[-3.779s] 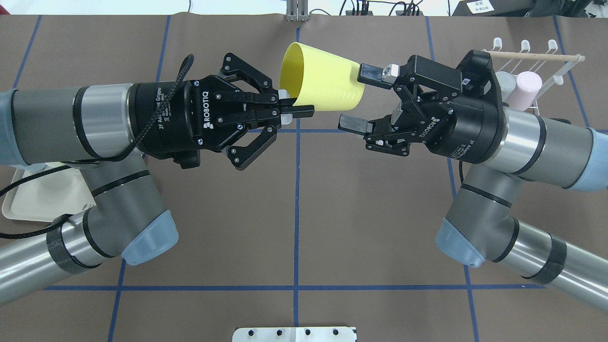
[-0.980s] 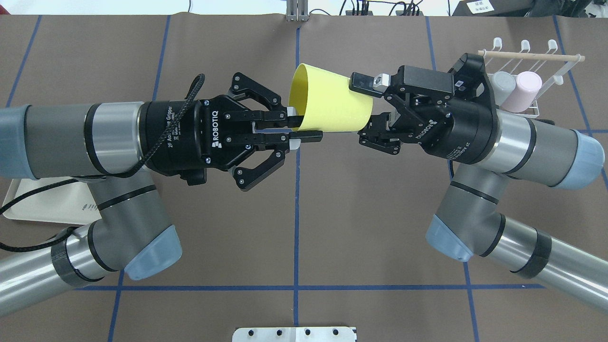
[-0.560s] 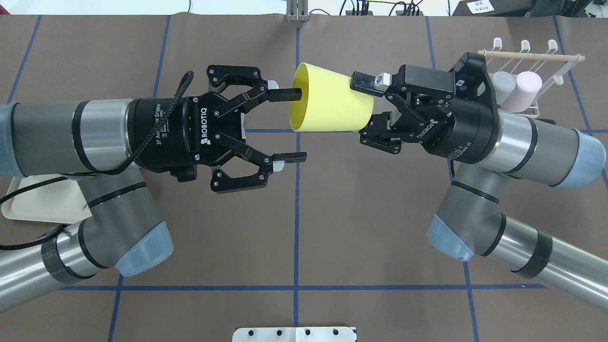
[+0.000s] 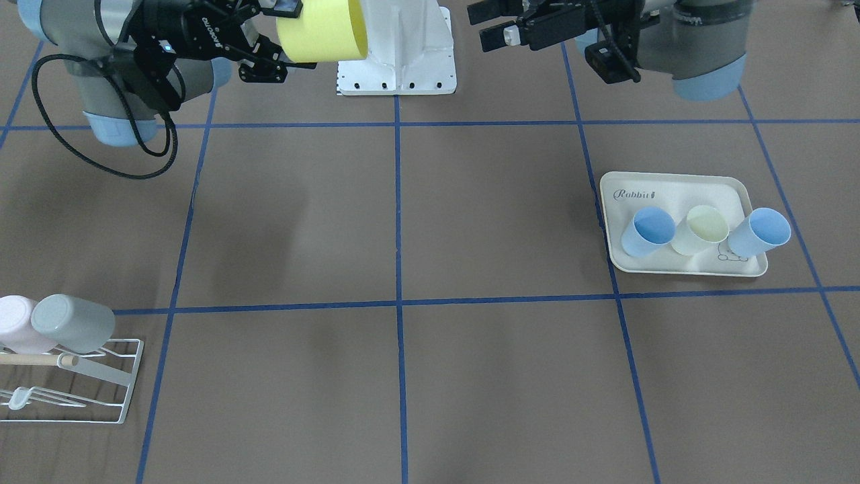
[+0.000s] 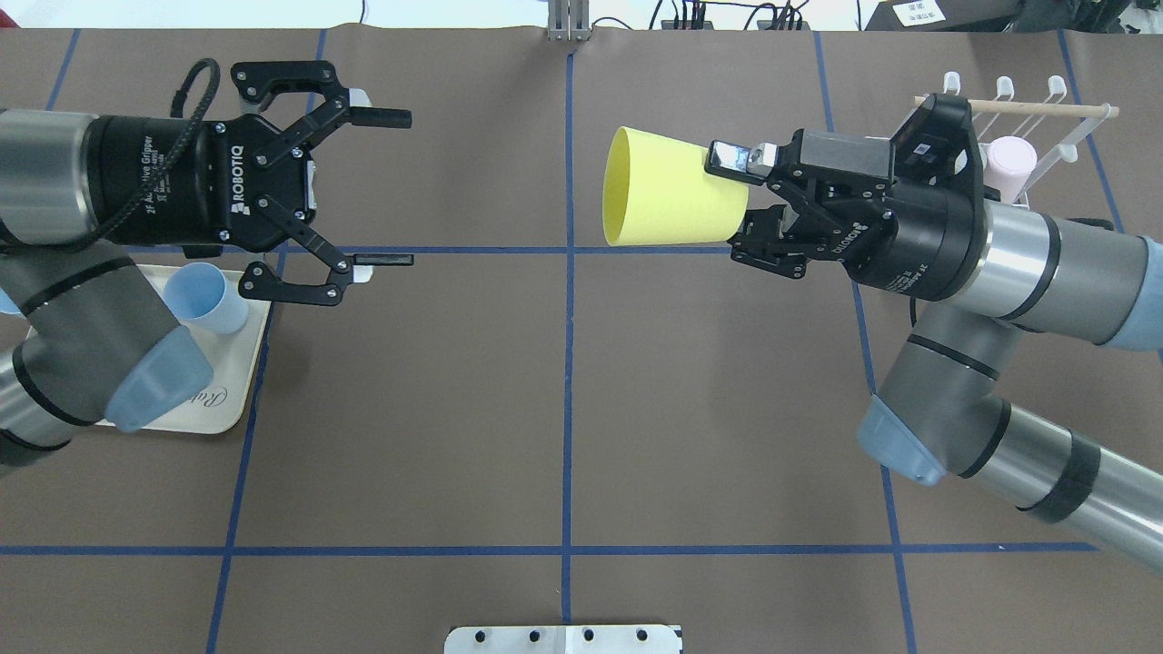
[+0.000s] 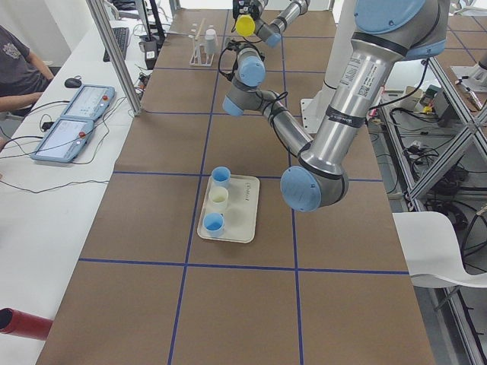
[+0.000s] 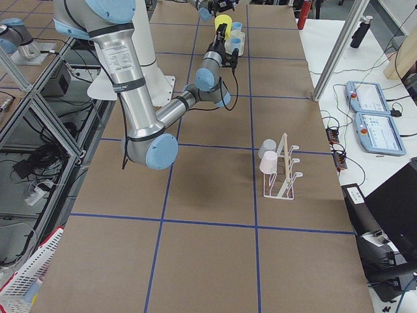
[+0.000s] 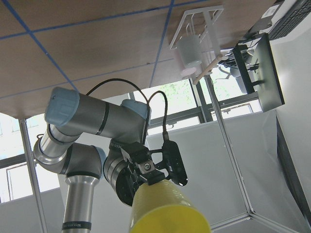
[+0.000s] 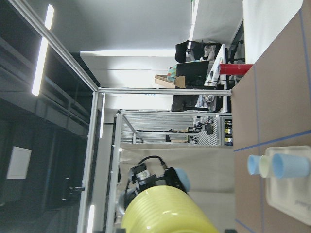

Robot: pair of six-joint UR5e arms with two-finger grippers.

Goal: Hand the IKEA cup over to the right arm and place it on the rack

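The IKEA cup (image 5: pixel 668 200) is yellow and lies on its side in the air, mouth toward the left arm. My right gripper (image 5: pixel 734 202) is shut on its base end, and the same grip shows from the front: cup (image 4: pixel 322 30), right gripper (image 4: pixel 293 37). My left gripper (image 5: pixel 400 188) is open and empty, well left of the cup with a wide gap between them. The white wire rack (image 5: pixel 1045 109) with its wooden rod stands at the far right behind the right wrist. The cup's body fills the bottom of both wrist views (image 8: pixel 167 213) (image 9: pixel 167 213).
The rack (image 4: pixel 74 390) holds a grey cup (image 4: pixel 74 323) and a pink cup (image 4: pixel 17 326). A cream rabbit-print tray (image 4: pixel 672 181) under the left arm carries two blue cups and a cream one. Blue tape lines cross the brown table.
The left gripper let go of the cup's rim, opened wide and pulled back to the left. The right gripper has closed on the cup and has shifted slightly right with it.
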